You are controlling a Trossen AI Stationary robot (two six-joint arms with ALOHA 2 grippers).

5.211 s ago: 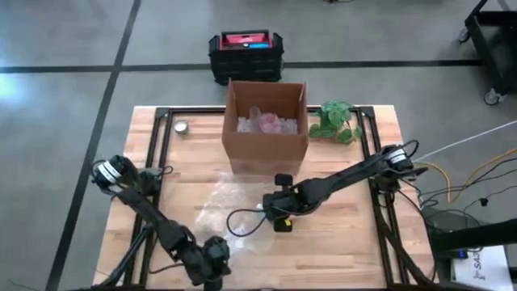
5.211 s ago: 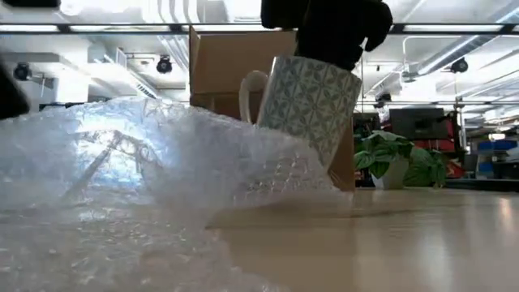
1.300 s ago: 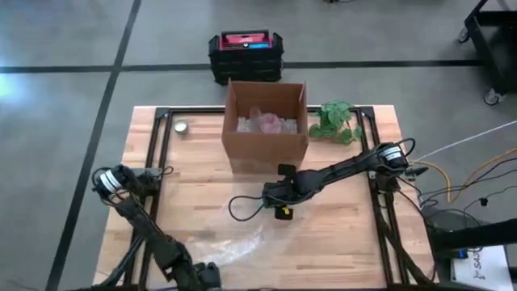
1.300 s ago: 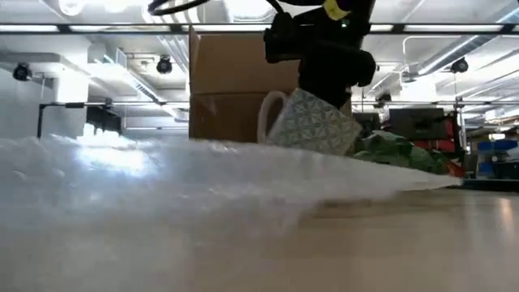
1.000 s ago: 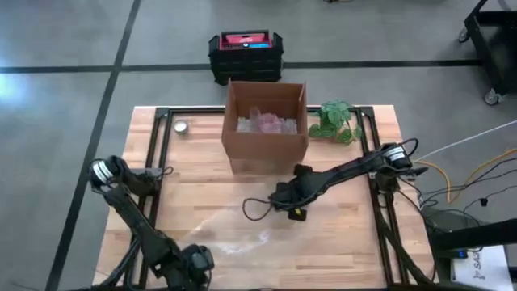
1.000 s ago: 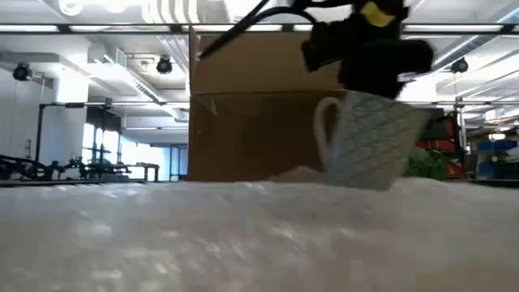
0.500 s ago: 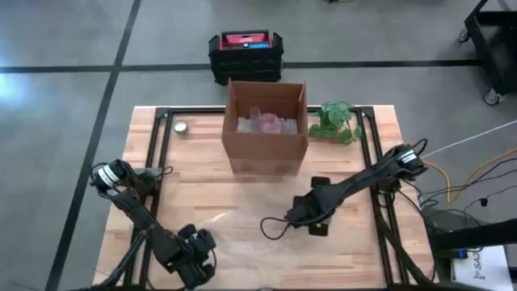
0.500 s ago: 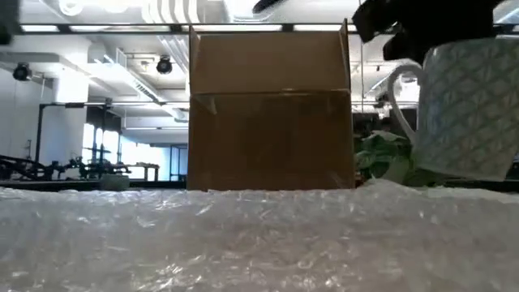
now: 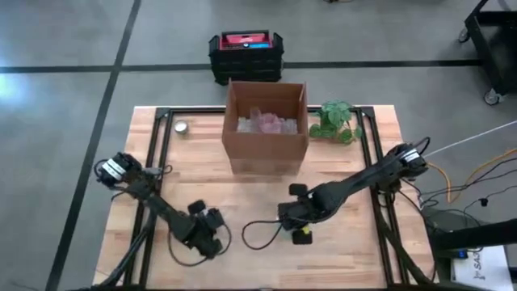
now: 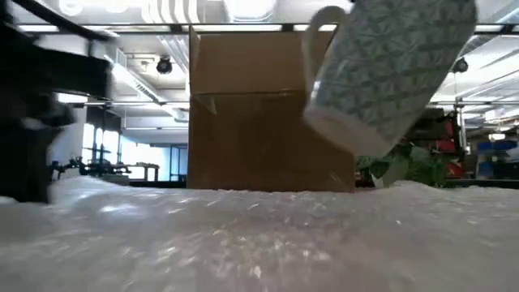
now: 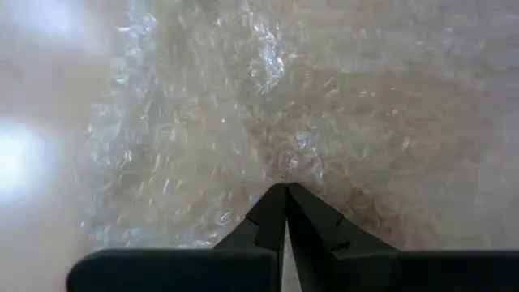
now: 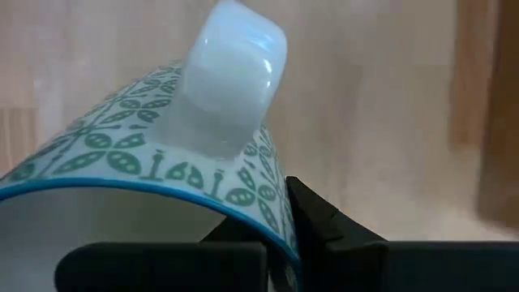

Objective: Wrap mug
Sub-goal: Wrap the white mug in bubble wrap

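A white mug (image 10: 389,65) with a green leaf pattern and a blue rim hangs tilted above a sheet of clear bubble wrap (image 10: 259,235). My right gripper (image 9: 292,215) holds it near the table's middle. The mug's handle (image 12: 233,75) shows in the right wrist view. The wrap lies spread flat on the wood (image 11: 243,122). My left gripper (image 9: 207,229) stands over the wrap's left part, its fingertips (image 11: 284,193) shut together on the wrap. My left gripper meets the bubble wrap at a spot inside the sheet (image 11: 285,180) with its shut fingertips, slanting down from above. Whether one layer or several lie between them, I cannot tell. The wrap around that spot rests on the table. My right gripper holds the mug by its rim (image 12: 280,215), close beside the handle. One finger (image 12: 324,221) lies on the outside of the wall; the other is hidden by the mug. The mug is lifted clear of the wrap and tilted, its base (image 10: 328,134) lower than its rim.
An open cardboard box (image 9: 266,129) with wrapped items stands at the table's far middle, a small green plant (image 9: 336,121) to its right, a small round object (image 9: 181,127) at the far left. A black and red case (image 9: 246,52) sits on the floor beyond.
My right gripper has carried the mug toward the table's near edge, over the wrap; the mug has risen and tipped. My left gripper has gone from the near edge toward the far edge and to the right, and the wrap now lies flat.
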